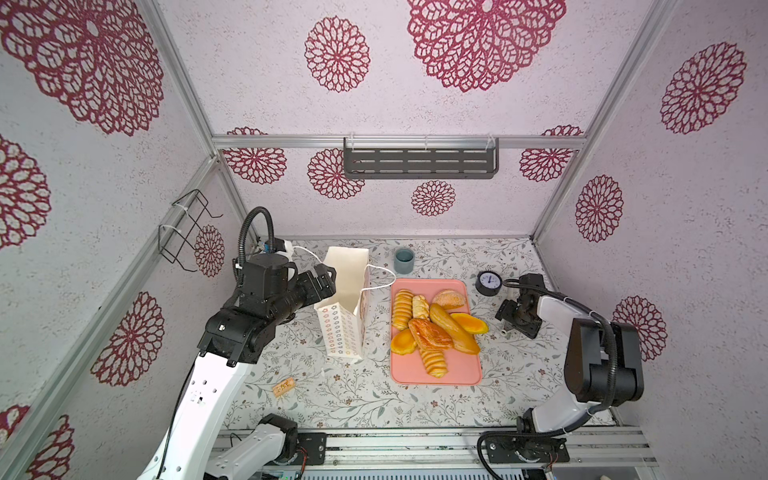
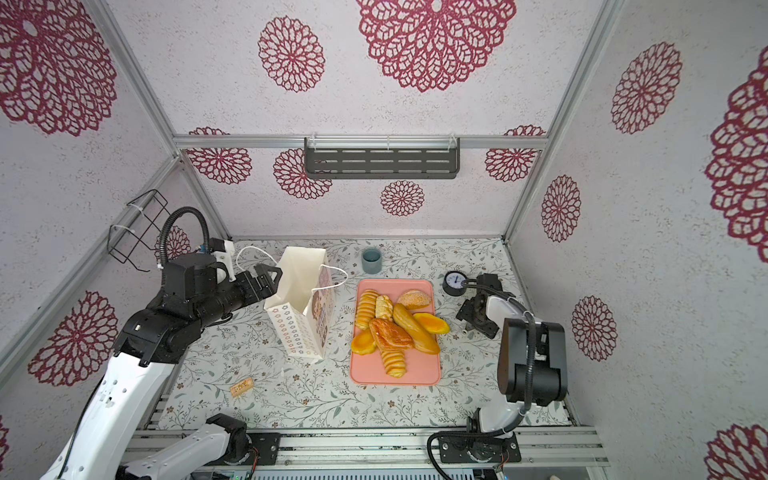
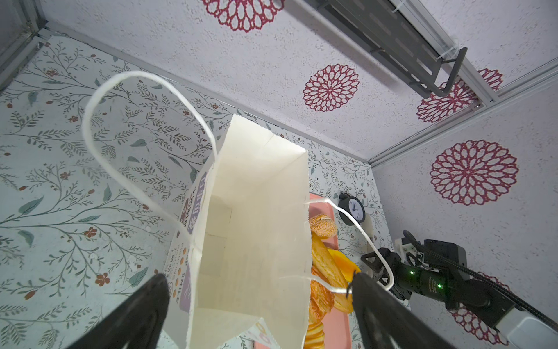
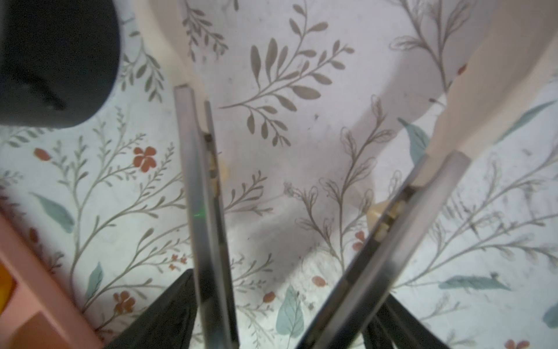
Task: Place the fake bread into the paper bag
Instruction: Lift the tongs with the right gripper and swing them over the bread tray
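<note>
Both end effectors (image 3: 258, 279) (image 4: 321, 121), jaws wide apart

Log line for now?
left gripper open at empty cream paper bag | right gripper open beside pink tray | glossy golden toy breads on tray

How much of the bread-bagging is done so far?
Barely started. The paper bag stands upright and open, its inside empty. Nothing is in hand: the left gripper is open at the bag's rim, the right gripper open beside the pink tray. Left to do: all eight fake bread pieces lie on that tray.
</note>
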Controlling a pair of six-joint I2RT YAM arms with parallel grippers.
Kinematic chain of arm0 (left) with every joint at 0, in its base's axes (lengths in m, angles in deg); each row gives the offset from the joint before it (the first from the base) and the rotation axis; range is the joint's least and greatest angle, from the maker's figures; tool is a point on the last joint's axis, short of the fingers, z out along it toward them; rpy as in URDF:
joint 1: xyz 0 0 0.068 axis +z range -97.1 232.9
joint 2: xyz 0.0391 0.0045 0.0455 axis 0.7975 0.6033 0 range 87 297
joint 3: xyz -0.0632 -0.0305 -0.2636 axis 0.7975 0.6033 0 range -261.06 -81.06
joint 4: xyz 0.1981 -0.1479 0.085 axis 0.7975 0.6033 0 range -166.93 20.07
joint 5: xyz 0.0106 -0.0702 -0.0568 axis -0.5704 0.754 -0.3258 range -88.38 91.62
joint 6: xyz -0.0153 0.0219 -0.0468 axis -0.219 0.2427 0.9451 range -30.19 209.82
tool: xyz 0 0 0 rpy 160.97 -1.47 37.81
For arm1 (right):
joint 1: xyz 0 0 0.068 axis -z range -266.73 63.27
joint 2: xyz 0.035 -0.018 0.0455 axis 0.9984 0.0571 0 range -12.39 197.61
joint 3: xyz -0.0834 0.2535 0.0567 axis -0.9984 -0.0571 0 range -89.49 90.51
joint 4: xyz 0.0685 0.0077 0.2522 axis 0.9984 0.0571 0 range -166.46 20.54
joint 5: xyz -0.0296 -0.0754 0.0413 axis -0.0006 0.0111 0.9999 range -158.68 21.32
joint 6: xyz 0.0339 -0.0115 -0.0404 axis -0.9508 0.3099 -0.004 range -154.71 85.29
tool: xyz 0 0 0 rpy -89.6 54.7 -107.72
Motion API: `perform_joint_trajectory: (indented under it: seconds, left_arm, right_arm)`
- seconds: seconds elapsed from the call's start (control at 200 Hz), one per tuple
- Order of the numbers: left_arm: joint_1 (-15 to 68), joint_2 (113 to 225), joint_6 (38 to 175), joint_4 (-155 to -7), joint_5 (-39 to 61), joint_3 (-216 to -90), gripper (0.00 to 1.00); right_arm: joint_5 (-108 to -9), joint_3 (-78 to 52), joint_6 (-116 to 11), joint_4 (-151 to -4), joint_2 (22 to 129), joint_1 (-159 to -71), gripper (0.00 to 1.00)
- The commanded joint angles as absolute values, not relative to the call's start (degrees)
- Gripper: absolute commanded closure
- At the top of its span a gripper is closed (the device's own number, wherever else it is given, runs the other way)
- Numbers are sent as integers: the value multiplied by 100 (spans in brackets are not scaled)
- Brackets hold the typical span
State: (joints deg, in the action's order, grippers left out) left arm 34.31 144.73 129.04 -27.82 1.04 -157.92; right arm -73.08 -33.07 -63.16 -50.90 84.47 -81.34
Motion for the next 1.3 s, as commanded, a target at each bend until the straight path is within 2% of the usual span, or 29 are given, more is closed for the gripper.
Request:
perform_joint_trajectory:
  seconds: [0.0, 0.28, 0.475, 0.68, 0.931, 1.051, 1.151, 1.296]
  left_arm:
    - [3373, 14327, 12975, -2856, 43, -15718, 3]
    - [3365, 14351, 12972, -2806, 39, -15776, 3]
    - [3366, 14377, 12980, -2796, 21, -15796, 3]
    - [3367, 14430, 12959, -2755, -2, -15836, 3]
    - [3366, 14553, 12658, -2344, -203, -16255, 3]
    - [3365, 14756, 12436, -2066, -200, -16644, 3]
    - [3314, 15021, 12269, -1852, -172, -17061, 2]
    - [2583, 15619, 12069, -1642, -663, -17806, 1]
  right_arm:
    - [-7542, -3102, -6292, -5018, 8593, -8084, 16]
    - [-7624, -2887, -6379, -5193, 9007, -7988, 12]
    - [-7651, -2799, -6363, -5276, 9192, -7930, 17]
    - [-7667, -2890, -6358, -5360, 9093, -7841, 35]
    - [-7849, -3341, -6164, -5375, 8187, -7803, 62]
    - [-7780, -3629, -5986, -5336, 7418, -7818, 70]
    - [-7409, -3847, -5805, -5278, 6631, -7863, 73]
    - [-6588, -4052, -5630, -5241, 5437, -8124, 79]
